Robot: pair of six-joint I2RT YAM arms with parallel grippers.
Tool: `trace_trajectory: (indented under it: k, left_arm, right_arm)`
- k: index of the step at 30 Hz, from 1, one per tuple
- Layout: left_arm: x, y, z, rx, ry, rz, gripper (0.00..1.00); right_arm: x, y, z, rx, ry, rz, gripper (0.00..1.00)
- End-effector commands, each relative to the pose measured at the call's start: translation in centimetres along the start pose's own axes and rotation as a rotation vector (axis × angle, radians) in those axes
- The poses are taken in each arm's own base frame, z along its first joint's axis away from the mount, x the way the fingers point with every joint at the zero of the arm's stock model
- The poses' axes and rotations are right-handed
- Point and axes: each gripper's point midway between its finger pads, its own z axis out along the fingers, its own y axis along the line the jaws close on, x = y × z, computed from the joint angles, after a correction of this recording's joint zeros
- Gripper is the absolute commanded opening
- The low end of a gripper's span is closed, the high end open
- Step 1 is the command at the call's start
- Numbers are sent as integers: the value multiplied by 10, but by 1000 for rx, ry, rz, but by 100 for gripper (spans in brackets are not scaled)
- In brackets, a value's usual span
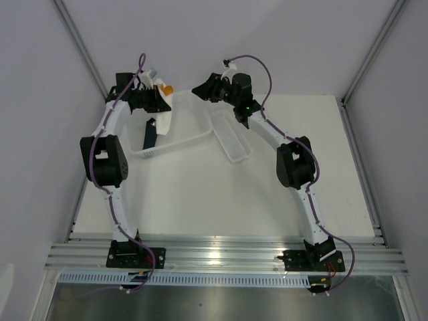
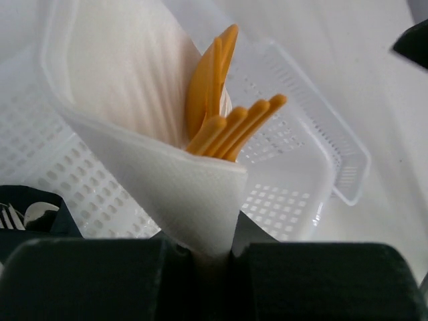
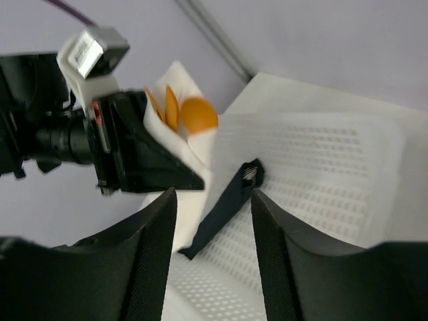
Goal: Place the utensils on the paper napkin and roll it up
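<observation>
1. White tabletop (image 1: 200, 200) between plain white walls (image 1: 40, 100). An aluminium rail (image 1: 221, 251) runs along the bottom of the top view, with both my arm bases bolted on it.
2. My left claw (image 2: 214, 261) is clenched on the paper napkin (image 2: 167, 160). At bottom centre of the left wrist view, the napkin's lower end is pinched between the two dark pads (image 2: 87, 281).
3. Napkin is rolled into a cone that widens toward the top of that frame and is open at the upper end.
4. Orange utensils (image 2: 221, 114) sit inside the cone, their ends sticking out at upper centre. I see several slim rounded tips with flatter pieces behind them, but I can't get an exact count.
5. In the right wrist view, a round spoon bowl (image 3: 198, 115) pokes out of the roll, centre-left in the upper half.
6. The roll hangs over the big perforated tray (image 1: 175, 137), upper left of centre in the top view. I can't tell whether it touches the tray.
7. A black napkin roll with silver cutlery in it lies in that tray, just below my left claw in the top view.
8. A narrow tray (image 1: 231, 140) lies just beside the big one on its right, set diagonally.
9. My right claw (image 3: 214, 200) is released, with its fingers spread and nothing gripped. It points at the left claw, near it but apart.
</observation>
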Motion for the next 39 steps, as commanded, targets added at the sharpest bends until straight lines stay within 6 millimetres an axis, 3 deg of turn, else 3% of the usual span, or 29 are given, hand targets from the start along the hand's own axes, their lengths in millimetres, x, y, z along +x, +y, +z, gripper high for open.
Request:
trace_trajectory:
  k: [1, 5, 8, 15, 19, 24, 34, 39]
  left_arm:
    - [1, 12, 16, -44, -6, 54, 1]
    - [18, 21, 29, -42, 51, -42, 1]
    - [48, 42, 41, -101, 124, -151, 1]
    - [77, 43, 54, -109, 211, -281, 2]
    - [83, 53, 57, -139, 239, -296, 4]
    - [118, 54, 54, -148, 359, -306, 2]
    - [114, 58, 54, -165, 374, -249, 23]
    - [121, 60, 49, -200, 416, -287, 25]
  right_arm:
    - [-21, -26, 5, 204, -71, -35, 50]
    - [-7, -47, 13, 247, -53, 7, 49]
    - [11, -59, 11, 276, -31, 31, 49]
    - [46, -87, 16, 342, 9, 64, 48]
    - [49, -88, 16, 345, 18, 67, 48]
    - [57, -83, 15, 343, 50, 64, 48]
    - [61, -82, 16, 342, 55, 76, 49]
    - [56, -82, 15, 348, 49, 69, 49]
